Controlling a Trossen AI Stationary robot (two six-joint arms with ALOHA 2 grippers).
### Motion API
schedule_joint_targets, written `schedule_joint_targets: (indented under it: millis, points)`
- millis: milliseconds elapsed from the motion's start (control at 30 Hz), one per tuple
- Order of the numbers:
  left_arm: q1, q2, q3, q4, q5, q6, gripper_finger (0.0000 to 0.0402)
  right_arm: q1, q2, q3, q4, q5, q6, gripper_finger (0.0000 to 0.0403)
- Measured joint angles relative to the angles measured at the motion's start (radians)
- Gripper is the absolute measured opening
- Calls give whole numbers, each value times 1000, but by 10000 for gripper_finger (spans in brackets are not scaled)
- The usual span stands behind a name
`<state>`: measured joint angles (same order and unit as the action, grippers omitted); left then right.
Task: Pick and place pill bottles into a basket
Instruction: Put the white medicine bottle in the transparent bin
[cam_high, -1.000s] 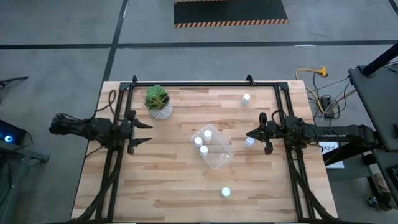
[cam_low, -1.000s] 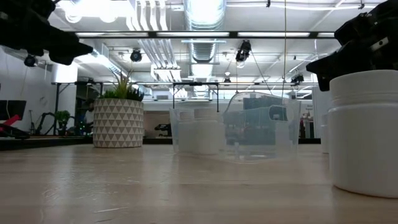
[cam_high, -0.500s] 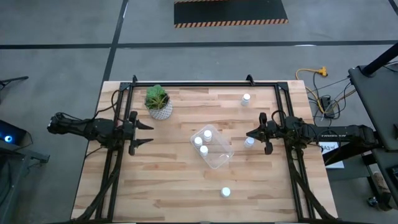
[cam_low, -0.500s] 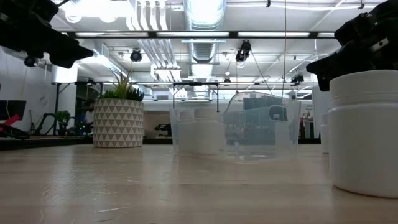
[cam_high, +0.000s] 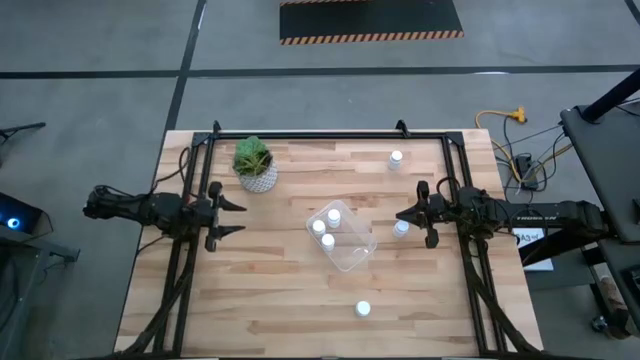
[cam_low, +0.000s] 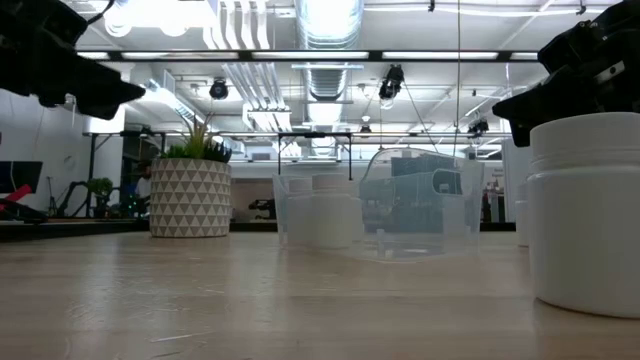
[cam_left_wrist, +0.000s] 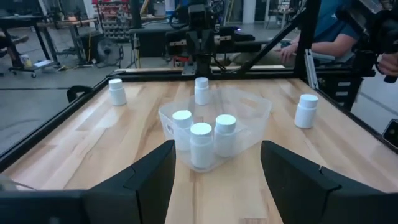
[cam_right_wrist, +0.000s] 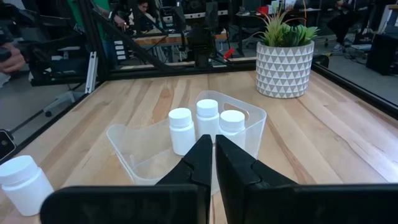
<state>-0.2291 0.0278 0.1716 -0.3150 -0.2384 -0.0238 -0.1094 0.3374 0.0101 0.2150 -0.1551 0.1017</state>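
Clear plastic basket (cam_high: 342, 236) sits mid-table (cam_high: 280, 290), long axis diagonal, holding three upright pill bottles (cam_high: 326, 229); open wood lies all around it. Left gripper (cam_high: 232, 216) hangs over the left edge, fingers apart and empty; right gripper (cam_high: 400, 215) is closed on nothing, with one bottle (cam_high: 401, 228) just beside it. High view shows a bottle near the front edge (cam_high: 362, 309) and another at the back edge (cam_high: 396, 158); right wrist view shows the plant pot (cam_right_wrist: 283, 68) behind the basket.

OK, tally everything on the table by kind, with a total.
Pill bottles in the basket: 3
Pill bottles loose on the table: 3
Clear basket: 1
Potted plant: 1
Total: 8
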Motion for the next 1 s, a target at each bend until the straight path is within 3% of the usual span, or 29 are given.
schedule_joint_targets:
  millis: [533, 733, 1000]
  points:
    - [0, 0, -70, 72, -7, -26, 219, 0, 0, 0, 0, -1, 3, 13]
    - [0, 9, -108, 201, -5, -24, 219, 0, -1, 0, 0, -1, 3, 13]
    - [0, 41, -110, 202, -3, -49, 219, 0, 0, 0, -1, 0, 3, 13]
